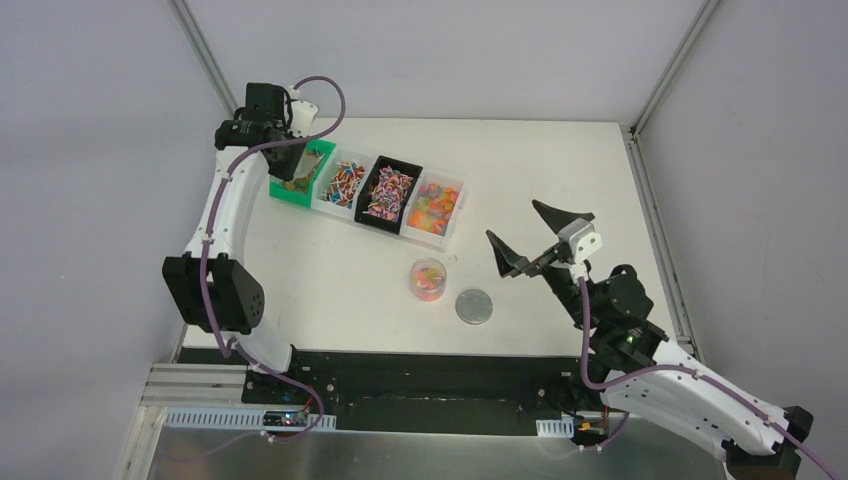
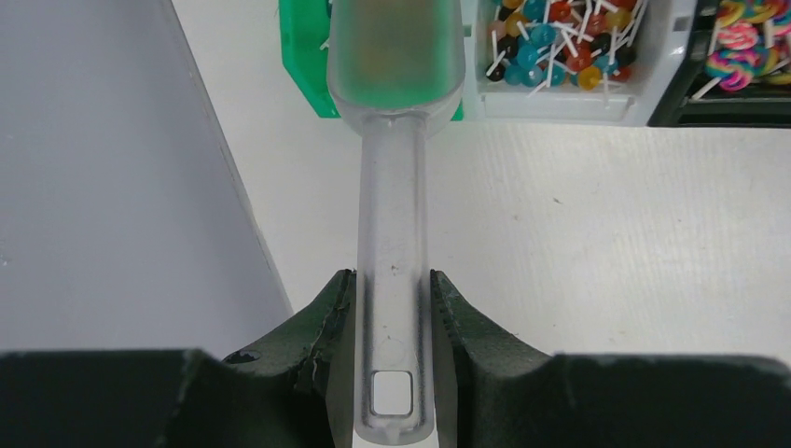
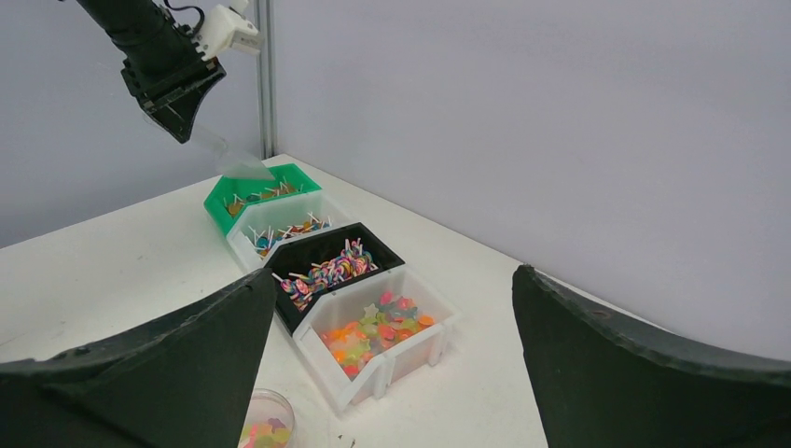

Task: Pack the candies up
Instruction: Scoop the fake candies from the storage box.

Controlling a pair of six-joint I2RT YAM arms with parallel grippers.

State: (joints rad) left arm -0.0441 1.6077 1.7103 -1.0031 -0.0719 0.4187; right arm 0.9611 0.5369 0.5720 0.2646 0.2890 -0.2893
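Item: the candies (image 1: 436, 205), loose multicoloured sweets, some on thin white sticks.
Location: sorted into the row of bins (image 1: 385, 215) slanting across the upper centre of the top view. A few more lie in a small clear cup (image 1: 428, 278) at mid-frame on the table (image 1: 330, 290).
Accessory: grey lid (image 1: 474, 306), lying flat just right of the cup and below it, off the cup.
Left gripper (image 2: 390, 280): clamped on the flat handle of a frosted scoop (image 2: 392, 187). The scoop's bowl is over the green bin (image 3: 218, 209) at the upper left end of the row.
Scoop contents: cannot tell through the frosted plastic.
Right gripper (image 1: 512, 220): fingers spread wide and holding nothing, to the right of the cup and well apart from it.
Handling (judged): tiny, light and free-rolling. The wrapped pieces are likely slick, the gummies soft and slightly tacky, and the sticks apt to snag.
Hold (judged): do not pinch single sweets. Lift them with the scoop, gripped at its handle and kept level on the way to the cup.
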